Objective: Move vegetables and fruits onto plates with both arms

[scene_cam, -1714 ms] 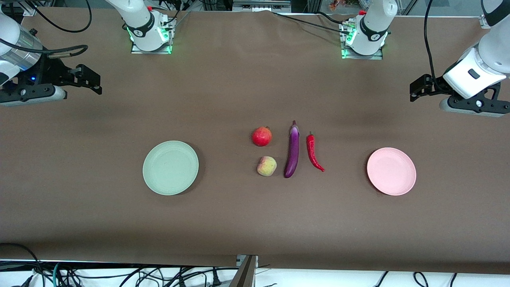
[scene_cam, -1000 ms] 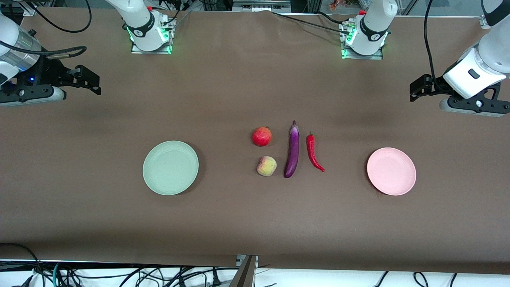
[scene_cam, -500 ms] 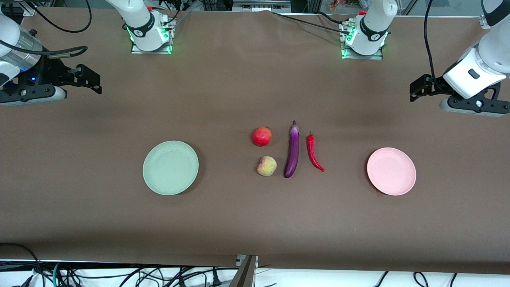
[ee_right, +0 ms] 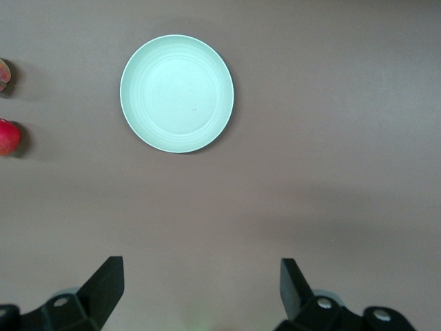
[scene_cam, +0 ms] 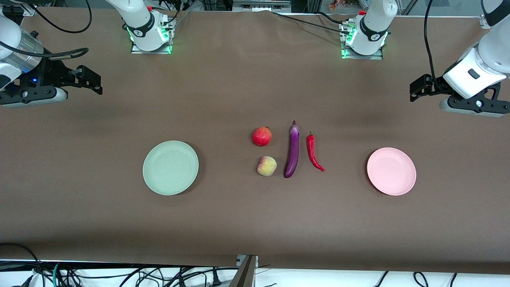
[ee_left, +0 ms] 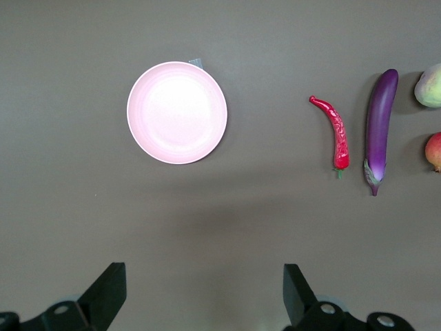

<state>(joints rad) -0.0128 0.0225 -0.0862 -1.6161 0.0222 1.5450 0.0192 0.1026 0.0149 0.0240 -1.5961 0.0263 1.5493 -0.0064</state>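
Front view: pomegranate point(scene_cam: 261, 136), peach point(scene_cam: 266, 166), eggplant point(scene_cam: 292, 149) and chili point(scene_cam: 313, 152) lie mid-bench between the green plate point(scene_cam: 170, 168) and pink plate point(scene_cam: 391, 171). Left wrist view: left gripper point(ee_left: 200, 293) over bare bench, jaws open, empty. Right wrist view: right gripper point(ee_right: 200, 289) likewise.

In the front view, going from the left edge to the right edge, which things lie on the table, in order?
Green plate → pomegranate → peach → eggplant → chili pepper → pink plate.
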